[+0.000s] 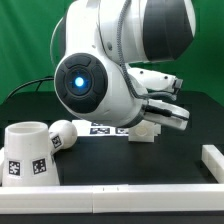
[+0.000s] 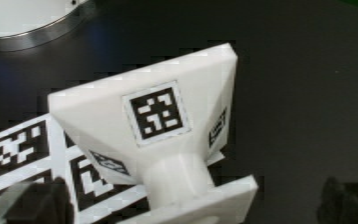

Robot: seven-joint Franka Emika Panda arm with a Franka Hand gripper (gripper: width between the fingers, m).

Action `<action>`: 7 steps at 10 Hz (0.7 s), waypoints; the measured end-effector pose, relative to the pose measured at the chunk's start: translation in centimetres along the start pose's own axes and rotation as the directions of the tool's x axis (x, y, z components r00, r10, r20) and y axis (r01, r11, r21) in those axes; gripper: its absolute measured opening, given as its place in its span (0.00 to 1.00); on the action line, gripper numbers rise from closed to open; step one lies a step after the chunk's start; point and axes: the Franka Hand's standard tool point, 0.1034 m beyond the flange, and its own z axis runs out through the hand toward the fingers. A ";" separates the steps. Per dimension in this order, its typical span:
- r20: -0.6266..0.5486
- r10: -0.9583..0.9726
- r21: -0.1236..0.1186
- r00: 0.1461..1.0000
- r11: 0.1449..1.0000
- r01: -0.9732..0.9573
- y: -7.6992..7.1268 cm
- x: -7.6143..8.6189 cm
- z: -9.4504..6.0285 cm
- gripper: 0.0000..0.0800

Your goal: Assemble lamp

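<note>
The lamp base [image 1: 145, 131] is a blocky white part on the black table, next to the marker board. In the wrist view the base [image 2: 153, 112] shows a square tag on its upper face. My gripper [image 1: 166, 113] hangs just over the base. In the wrist view the gripper [image 2: 185, 208] is open, its dark fingertips [image 2: 350, 200] standing apart on either side of the base, with a gap showing. The round-headed bulb [image 1: 64, 134] lies at the exterior view's left. The cone shade [image 1: 26, 152] stands beside it at the front left.
The marker board [image 1: 104, 128] lies behind the bulb and shows in the wrist view [image 2: 23, 152]. A white rail [image 1: 213, 160] runs along the exterior view's right, another along the front [image 1: 110, 201]. The robot's round pedestal [image 2: 23, 24] is nearby.
</note>
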 end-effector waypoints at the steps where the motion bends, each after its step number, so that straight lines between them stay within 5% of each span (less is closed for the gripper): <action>1: 0.000 0.000 0.000 1.000 1.000 0.000 0.0 0.0 0.0 0.87; 5: -0.031 -0.307 -0.066 0.951 0.950 0.304 -1.6 -0.8 -0.2 0.87; 7: -0.028 -0.301 -0.058 0.953 0.952 0.299 -1.6 -0.7 -0.1 0.87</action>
